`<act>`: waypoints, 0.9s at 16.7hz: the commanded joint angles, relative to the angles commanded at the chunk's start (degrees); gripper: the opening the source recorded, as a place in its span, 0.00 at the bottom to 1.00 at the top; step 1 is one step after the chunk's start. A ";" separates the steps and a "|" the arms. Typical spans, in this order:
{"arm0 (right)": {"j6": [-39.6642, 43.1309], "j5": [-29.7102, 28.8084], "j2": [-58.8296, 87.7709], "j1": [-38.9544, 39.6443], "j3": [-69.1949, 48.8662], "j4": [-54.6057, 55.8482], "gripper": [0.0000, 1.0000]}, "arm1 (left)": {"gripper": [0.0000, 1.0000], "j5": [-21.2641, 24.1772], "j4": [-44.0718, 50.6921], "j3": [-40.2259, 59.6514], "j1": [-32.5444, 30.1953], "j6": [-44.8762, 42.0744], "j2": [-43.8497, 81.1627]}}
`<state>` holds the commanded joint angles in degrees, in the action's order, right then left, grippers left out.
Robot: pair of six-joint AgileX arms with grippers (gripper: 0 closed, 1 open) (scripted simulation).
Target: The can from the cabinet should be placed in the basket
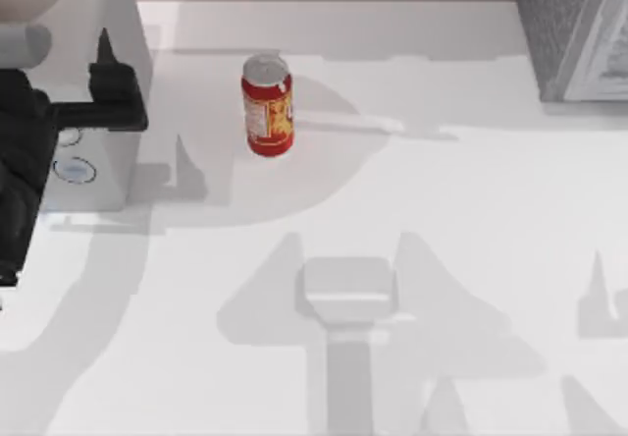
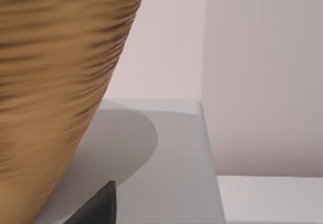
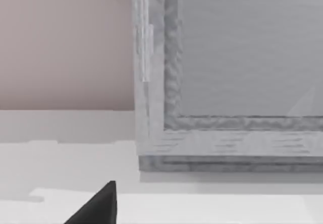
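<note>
Red can [image 1: 268, 104], one of it, silver top, yellow-and-white label on the side; I can't read any writing on it. It stands upright on the white desk [image 1: 442, 240], out in the open, toward the back and left of centre in my top view, touching nothing.

Left gripper [image 1: 106, 68] sits at the left edge, well apart from the can, above a plain pale box [image 1: 93, 176] that has two round rings on its front. I see one dark pointed finger and the black arm behind it; open or closed, I cannot tell, and nothing is visibly held. In the left wrist view one dark fingertip [image 2: 98, 206] pokes in, with a woven tan basket [image 2: 48, 98] wall close by, sitting on a pale grey surface.

One cabinet [image 1: 574, 28], dark grey speckled, at the back right corner of the desk, far from the can. The right wrist view looks at its lighter framed panel front [image 3: 242, 57], with one dark fingertip [image 3: 98, 206] of the right gripper low in the picture. Its opening I cannot tell either.
</note>
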<state>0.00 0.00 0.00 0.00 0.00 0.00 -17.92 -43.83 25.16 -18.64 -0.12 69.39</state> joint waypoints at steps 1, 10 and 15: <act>0.00 0.00 0.00 0.00 0.00 0.00 1.00 | 1.00 -1.46 -3.70 2.14 -1.60 -0.08 5.79; 0.00 0.00 0.00 0.00 0.00 0.00 1.00 | 1.00 -13.20 -33.20 19.18 -14.25 -0.76 51.82; 0.00 0.00 0.00 0.00 0.00 0.00 1.00 | 1.00 -17.25 -43.46 25.12 -18.67 -0.76 67.77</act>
<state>0.00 0.00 0.00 0.00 0.00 0.00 -35.17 -87.29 50.28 -37.30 -0.87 137.16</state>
